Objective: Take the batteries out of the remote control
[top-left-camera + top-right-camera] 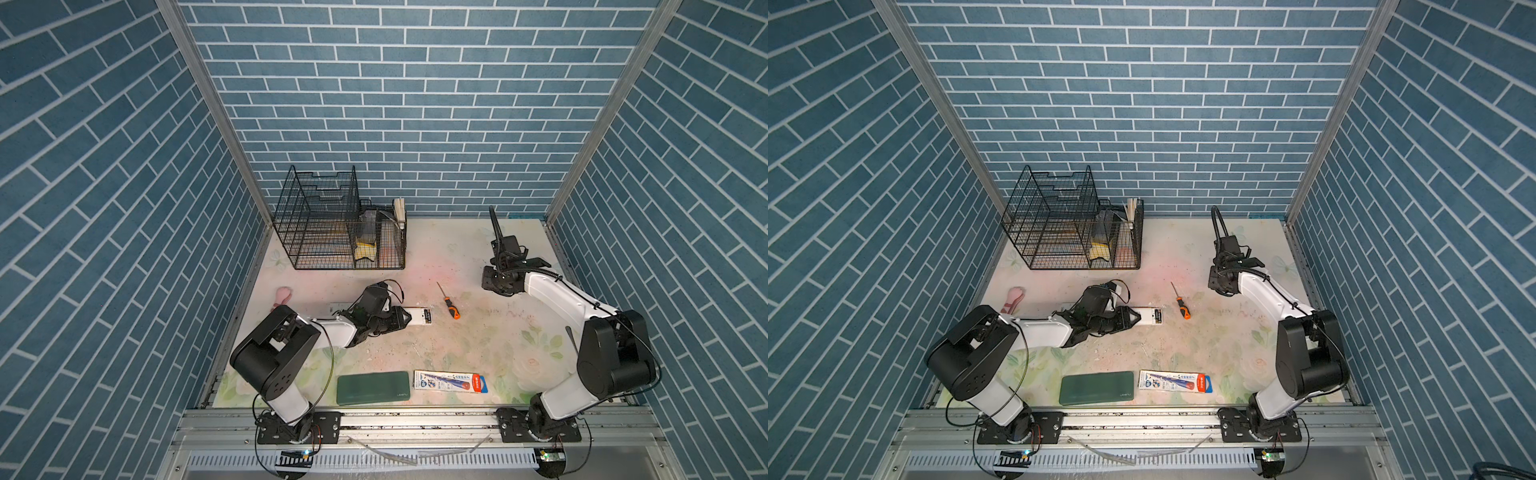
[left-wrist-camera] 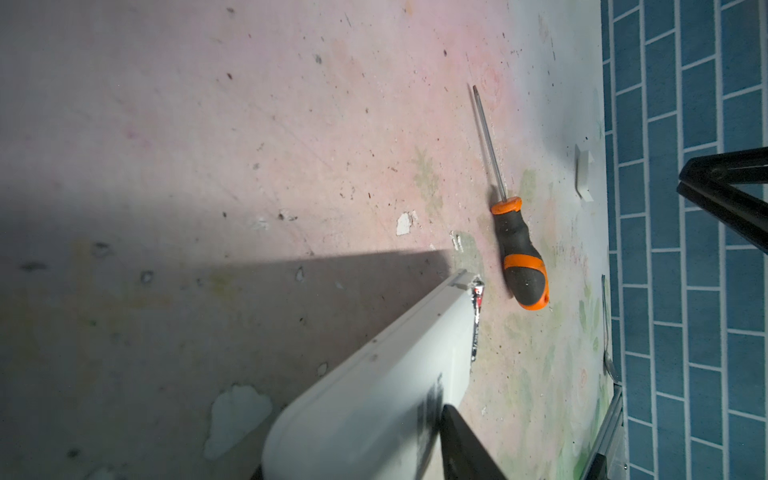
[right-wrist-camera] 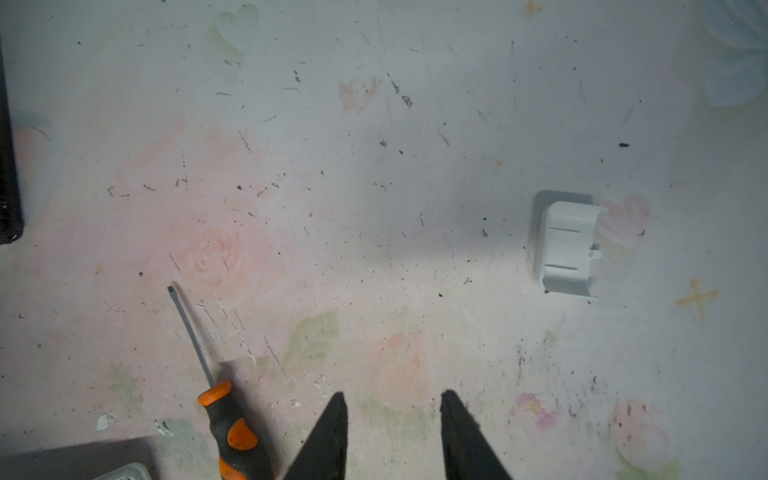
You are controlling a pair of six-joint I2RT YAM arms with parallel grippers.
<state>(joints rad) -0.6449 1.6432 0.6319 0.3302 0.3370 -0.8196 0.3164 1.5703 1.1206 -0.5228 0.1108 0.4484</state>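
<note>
**A:** Where are the batteries (image 1: 427,316)?

**B:** In the open bay at one end of the white remote control (image 1: 417,316). It sits left of the middle of the table (image 1: 478,345), with the bay end pointing toward the right edge. They are too small here for me to count.

**A:** How will they handle?

**B:** Light, stiff and smooth, I'd say, and round, so likely to slip or roll. I'd lever one end up, then pinch it across the barrel.

**A:** And the grippers?

**B:** The left gripper (image 1: 405,318) has the remote's other end between its jaws. I can't tell whether it is clamping. The right gripper (image 3: 394,392) hangs near the right edge, fingers apart and empty.

**A:** Is anything in the way?

**B:** The screwdriver (image 1: 451,305) lies just beside the bay end, between it and the right gripper. The white cover (image 3: 569,249) is well apart, toward the right edge. The wire rack (image 1: 328,232) in the back-left corner, and the green case (image 1: 372,387) and packet (image 1: 451,381) along the front edge, are out of reach's path.
</note>
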